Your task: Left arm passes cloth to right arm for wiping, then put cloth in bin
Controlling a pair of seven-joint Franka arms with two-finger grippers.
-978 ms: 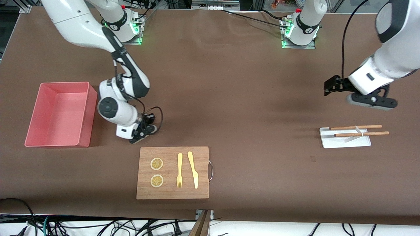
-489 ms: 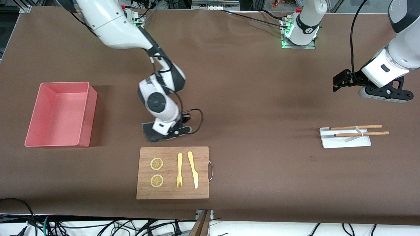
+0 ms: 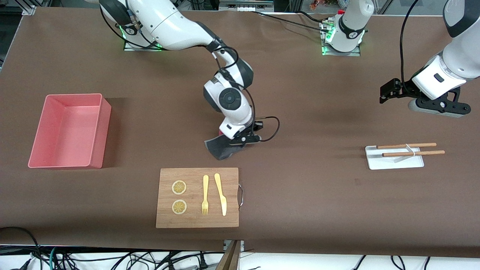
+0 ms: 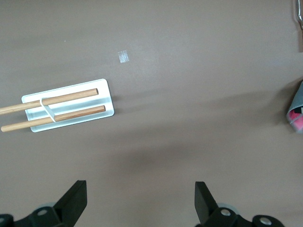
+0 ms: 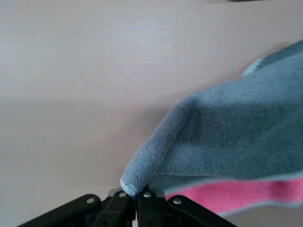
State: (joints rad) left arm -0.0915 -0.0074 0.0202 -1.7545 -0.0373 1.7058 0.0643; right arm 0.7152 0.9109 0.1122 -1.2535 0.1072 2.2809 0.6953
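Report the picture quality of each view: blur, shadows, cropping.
Front view: sharp and evenly lit, soft shadows beside the bin and under the right arm's cloth. Left wrist view: crisp, chopsticks cut by the edge, only the left gripper fingertips showing. Right wrist view: cloth soft-focused, filling the lower right of the frame at the right gripper.

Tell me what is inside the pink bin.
Nothing shows inside the bin: bare floor. The wall toward the front camera hides a strip of it. The cloth is in the right end effector, on the table.
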